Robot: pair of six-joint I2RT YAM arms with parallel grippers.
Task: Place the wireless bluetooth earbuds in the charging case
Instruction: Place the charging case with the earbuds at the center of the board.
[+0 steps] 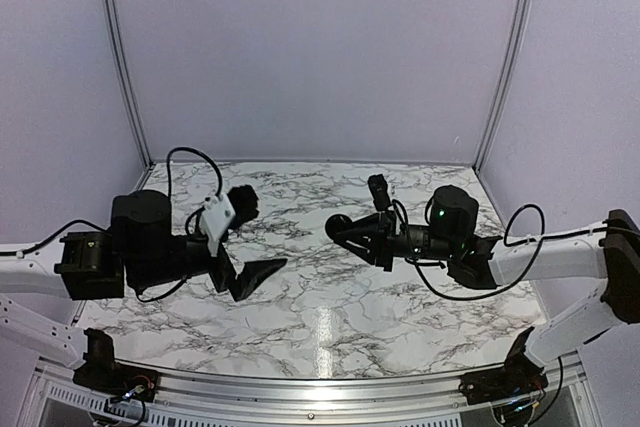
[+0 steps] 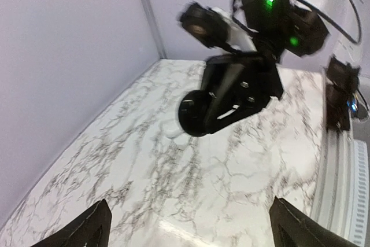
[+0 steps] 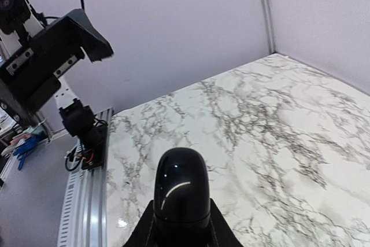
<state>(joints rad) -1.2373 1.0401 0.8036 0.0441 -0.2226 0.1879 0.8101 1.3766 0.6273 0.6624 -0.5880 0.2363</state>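
A glossy black pebble-like charging case (image 3: 181, 192) is closed and held above the marble table (image 1: 320, 317). My right gripper (image 3: 181, 227) is shut on its lower end. It shows in the top view (image 1: 338, 226) at mid-table and in the left wrist view (image 2: 193, 114). My left gripper (image 1: 255, 242) is open and empty, raised over the left of the table and facing the case; its fingertips (image 2: 87, 229) stand far apart. No earbuds show in any view.
A pale blurred blob (image 2: 171, 129) lies on the marble just under the held case; I cannot tell what it is. Purple walls close the back and sides. A metal rail (image 1: 320, 387) runs along the near edge by the arm bases.
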